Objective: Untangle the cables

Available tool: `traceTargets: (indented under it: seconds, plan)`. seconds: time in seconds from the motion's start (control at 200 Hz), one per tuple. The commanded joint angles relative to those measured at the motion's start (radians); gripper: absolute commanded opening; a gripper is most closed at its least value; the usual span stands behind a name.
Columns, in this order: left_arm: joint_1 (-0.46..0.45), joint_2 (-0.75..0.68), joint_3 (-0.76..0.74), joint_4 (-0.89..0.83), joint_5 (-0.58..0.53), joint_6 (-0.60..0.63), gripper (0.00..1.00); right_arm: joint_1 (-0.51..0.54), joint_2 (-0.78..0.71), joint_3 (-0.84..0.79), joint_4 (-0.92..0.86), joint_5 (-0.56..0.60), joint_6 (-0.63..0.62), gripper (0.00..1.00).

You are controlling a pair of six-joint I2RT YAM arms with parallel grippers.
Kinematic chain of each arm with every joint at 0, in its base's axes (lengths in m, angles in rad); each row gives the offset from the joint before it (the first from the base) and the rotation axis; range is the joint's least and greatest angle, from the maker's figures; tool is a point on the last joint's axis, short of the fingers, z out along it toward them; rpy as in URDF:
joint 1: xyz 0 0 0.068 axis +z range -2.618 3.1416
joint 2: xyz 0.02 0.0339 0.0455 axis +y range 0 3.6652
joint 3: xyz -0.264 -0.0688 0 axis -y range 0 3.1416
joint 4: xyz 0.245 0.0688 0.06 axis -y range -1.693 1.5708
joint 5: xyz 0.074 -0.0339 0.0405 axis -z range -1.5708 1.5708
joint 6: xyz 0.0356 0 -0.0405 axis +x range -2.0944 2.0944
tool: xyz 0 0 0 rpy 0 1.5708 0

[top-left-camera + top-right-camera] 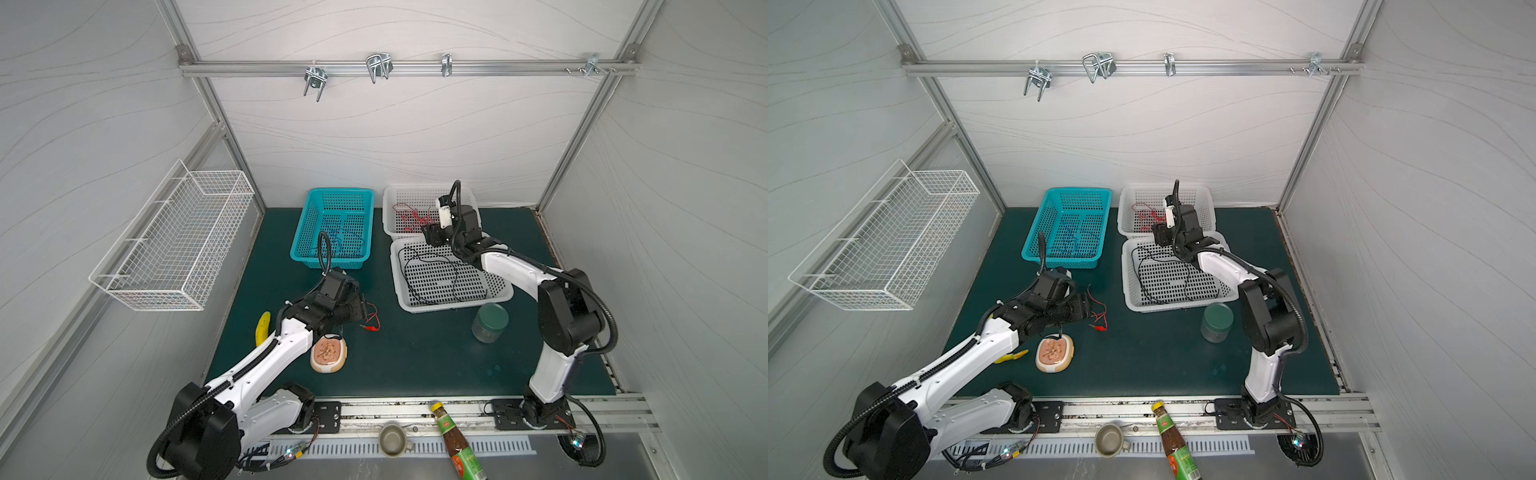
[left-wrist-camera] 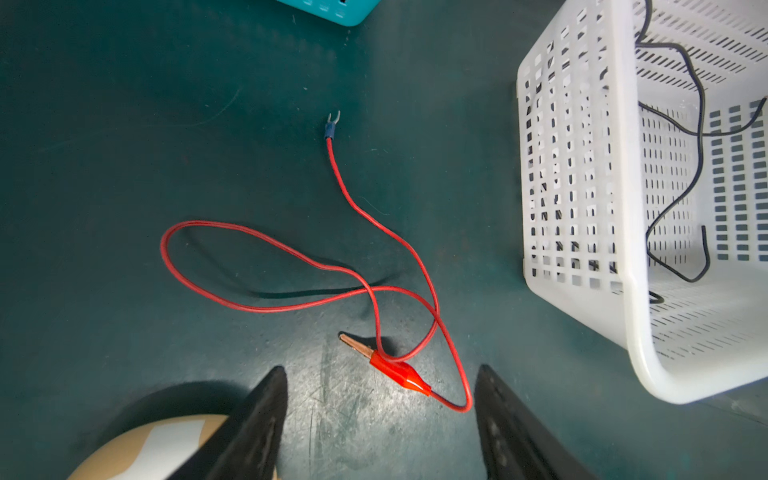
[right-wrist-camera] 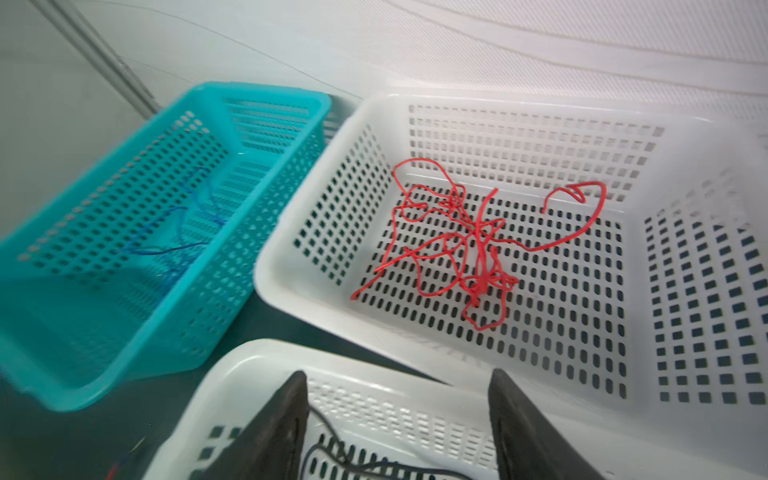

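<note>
One red cable (image 2: 266, 245) with a red clip (image 2: 399, 370) lies loose on the green mat, seen in both top views (image 1: 372, 320) (image 1: 1099, 318). My left gripper (image 2: 381, 370) hangs open just above the clip, holding nothing. A tangle of red cables (image 3: 469, 249) lies in the far white basket (image 1: 415, 189). Blue cables (image 3: 183, 232) are in the teal basket (image 1: 332, 192). A black cable (image 1: 432, 274) lies in the near white basket (image 1: 457, 305). My right gripper (image 3: 397, 374) is open and empty over that basket's far rim.
A banana (image 1: 262, 328) and a round beige object (image 1: 328, 353) lie beside the left arm. A jar with a green lid (image 1: 490, 322) stands in front of the near white basket. A sauce bottle (image 1: 455, 440) and a metal cup (image 1: 392, 438) sit on the front rail. A wire rack (image 1: 174, 241) hangs on the left wall.
</note>
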Motion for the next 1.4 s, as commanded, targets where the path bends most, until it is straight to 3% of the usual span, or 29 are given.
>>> traceTargets:
  seconds: [0.0,0.23,0.525,0.991,1.396]
  plan:
    - [-0.004,0.010,0.028,0.019,0.022,-0.004,0.71,0.013,-0.077,-0.048,0.044,-0.147,-0.017,0.69]
    - [-0.004,0.034,-0.003,0.050,0.046,-0.033,0.70,0.131,-0.180,-0.146,-0.006,-0.234,-0.098,0.68]
    - [-0.034,0.141,-0.029,0.095,0.019,-0.023,0.60,0.265,-0.227,-0.180,-0.042,-0.208,-0.128,0.68]
    - [-0.110,0.315,0.047,0.128,-0.054,0.022,0.44,0.293,-0.257,-0.223,-0.036,-0.185,-0.100,0.68]
    - [-0.140,0.333,0.089,0.128,-0.062,0.058,0.46,0.295,-0.253,-0.244,-0.033,-0.176,-0.090,0.68]
